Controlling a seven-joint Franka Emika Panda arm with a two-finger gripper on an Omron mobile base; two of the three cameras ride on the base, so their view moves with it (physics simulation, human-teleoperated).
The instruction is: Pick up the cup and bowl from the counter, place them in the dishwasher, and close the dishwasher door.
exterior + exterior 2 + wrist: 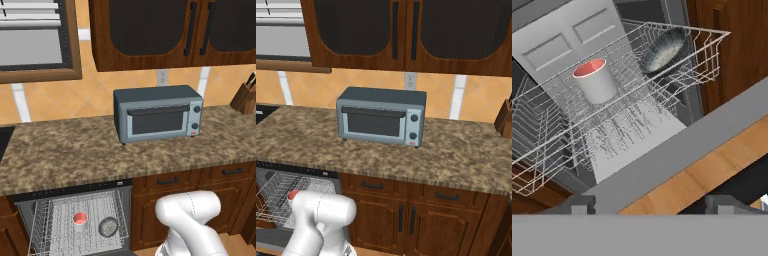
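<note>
While my hand view looks into the rack (pixel 557 125), the cup (pixel 596 80) stands upright on its left and the bowl (pixel 662 49) leans on edge to its right. From the left base view both sit in the open dishwasher (pixel 75 220) below the counter (pixel 100 150). My arm hides most of the cup from the right. My fingertips (pixel 577 204) stand wide apart, holding nothing.

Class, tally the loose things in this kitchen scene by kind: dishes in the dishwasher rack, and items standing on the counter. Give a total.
Cups: 1, the cup in the rack
Bowls: 1, the bowl beside it
Toaster ovens: 1
Knife blocks: 1
Total: 4
</note>
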